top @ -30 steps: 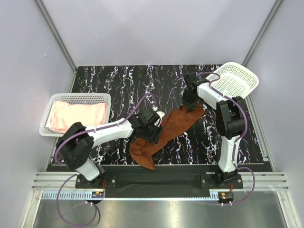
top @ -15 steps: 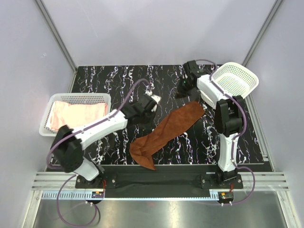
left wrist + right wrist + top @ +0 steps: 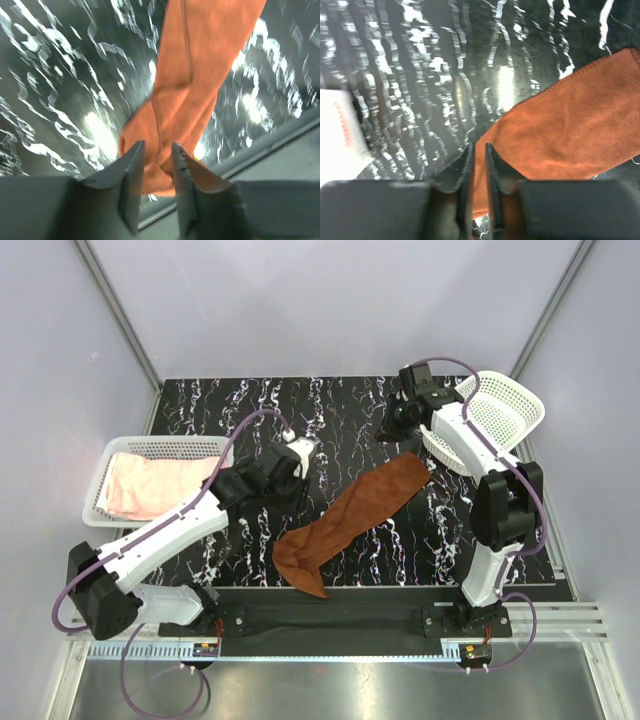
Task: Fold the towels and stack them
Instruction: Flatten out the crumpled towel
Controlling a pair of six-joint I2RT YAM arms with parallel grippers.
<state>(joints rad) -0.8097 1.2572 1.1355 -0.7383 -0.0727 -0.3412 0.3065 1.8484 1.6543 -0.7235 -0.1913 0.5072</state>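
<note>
The rust-brown towel (image 3: 350,515) lies as a long diagonal strip on the black marbled table (image 3: 230,415). It runs from the far right down to a bunched end near the front edge. It also shows in the left wrist view, towel (image 3: 200,65), and in the right wrist view, towel (image 3: 570,130). My left gripper (image 3: 290,472) (image 3: 156,147) hangs above the table left of the strip, open with nothing between its fingers. My right gripper (image 3: 390,428) (image 3: 479,147) hovers beyond the strip's far end, its jaws a narrow gap apart and empty. A pale pink towel (image 3: 160,485) lies in the left basket (image 3: 170,448).
A white mesh basket (image 3: 495,415) stands tilted at the far right, beside the right arm. The table's front rail (image 3: 330,615) runs just below the towel's bunched end. Grey walls enclose the table on three sides.
Both grippers have left the rust-brown towel. The left one has moved up and left from its middle, the right one back from its far end. The towel lies where it was.
</note>
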